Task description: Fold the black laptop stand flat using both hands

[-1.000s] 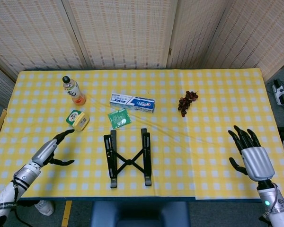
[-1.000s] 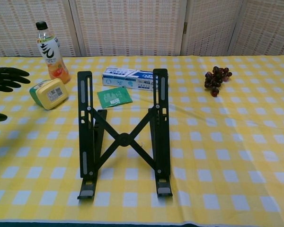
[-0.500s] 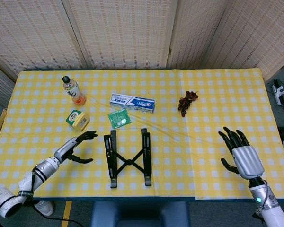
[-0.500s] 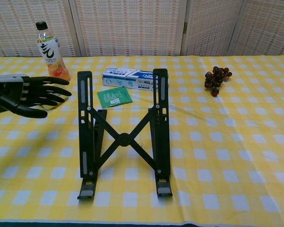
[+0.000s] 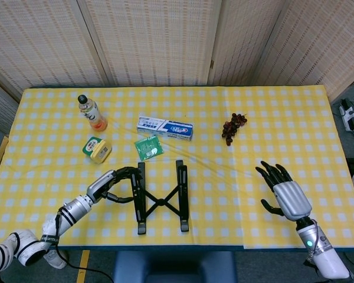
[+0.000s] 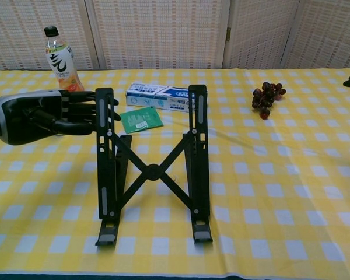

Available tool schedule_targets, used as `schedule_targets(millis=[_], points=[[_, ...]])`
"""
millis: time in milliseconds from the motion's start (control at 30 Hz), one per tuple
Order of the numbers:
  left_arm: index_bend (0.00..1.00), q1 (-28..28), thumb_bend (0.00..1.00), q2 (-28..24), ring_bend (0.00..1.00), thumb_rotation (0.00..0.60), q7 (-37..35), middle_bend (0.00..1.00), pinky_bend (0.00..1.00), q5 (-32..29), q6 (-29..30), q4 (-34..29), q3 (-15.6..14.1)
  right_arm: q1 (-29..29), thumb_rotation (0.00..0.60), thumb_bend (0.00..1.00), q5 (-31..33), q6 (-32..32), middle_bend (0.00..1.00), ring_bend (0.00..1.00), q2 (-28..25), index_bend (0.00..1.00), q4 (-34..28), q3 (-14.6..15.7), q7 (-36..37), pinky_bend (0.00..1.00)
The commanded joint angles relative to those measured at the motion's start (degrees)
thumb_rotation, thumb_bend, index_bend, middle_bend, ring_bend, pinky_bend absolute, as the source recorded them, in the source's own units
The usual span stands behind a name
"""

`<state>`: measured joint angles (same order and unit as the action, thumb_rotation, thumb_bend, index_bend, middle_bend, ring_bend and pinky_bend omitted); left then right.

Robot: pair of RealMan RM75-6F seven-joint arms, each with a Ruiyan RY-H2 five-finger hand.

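I judge the fold barely begun: the stand [image 5: 160, 197] is raised and fully spread, its two rails apart and its crossed struts forming an X between them, so all the collapsing is left to do. It sits near the front edge of the table [image 5: 271, 106], a little left of centre, on the yellow checked cloth. My left hand [image 5: 115, 180] is at the upper end of the left rail; in the chest view its fingers [image 6: 84, 111] reach the rail's top and look to be touching or just wrapping it, but I can't say from these pictures that it has a firm hold. The fingers are curled, not spread flat. My right hand [image 5: 283, 194] is well apart from the stand, off to the right above the cloth, fingers spread and holding nothing; only its fingertips show at the edge of the chest view. So one side is nearly engaged and the other has not arrived. The stand's long axis runs front to back: the rails' feet point toward me at the near edge, and their raised tops point away, toward the toothpaste box [image 5: 164, 127] and the green packet [image 5: 148, 147]. The rails stand roughly parallel, tilted up at the far end. Next I'd need the right hand on the right rail before squeezing the rails together.
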<state>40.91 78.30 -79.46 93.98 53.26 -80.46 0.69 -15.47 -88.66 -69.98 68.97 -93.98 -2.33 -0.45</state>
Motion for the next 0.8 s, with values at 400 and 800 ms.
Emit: schedule_targets(millis=[400, 800], points=[[0.41, 0.74, 0.23, 0.38, 0.39, 0.6, -6.19, 0.46, 0.25, 5.54, 7.91, 0.71, -3.69, -5.44, 0.6, 0.37, -3.8, 4.77, 0.05, 0.11, 4.24, 0.04, 3.16, 1.34, 13.74, 0.0], [0.44, 0.12, 0.22, -2.21, 0.41, 0.6, -4.77, 0.48, 0.29, 9.49, 14.31, -1.52, -7.69, -13.21, 0.6, 0.37, -13.12, 5.83, 0.11, 0.15, 5.22, 0.11, 4.14, 4.93, 48.96, 0.0]])
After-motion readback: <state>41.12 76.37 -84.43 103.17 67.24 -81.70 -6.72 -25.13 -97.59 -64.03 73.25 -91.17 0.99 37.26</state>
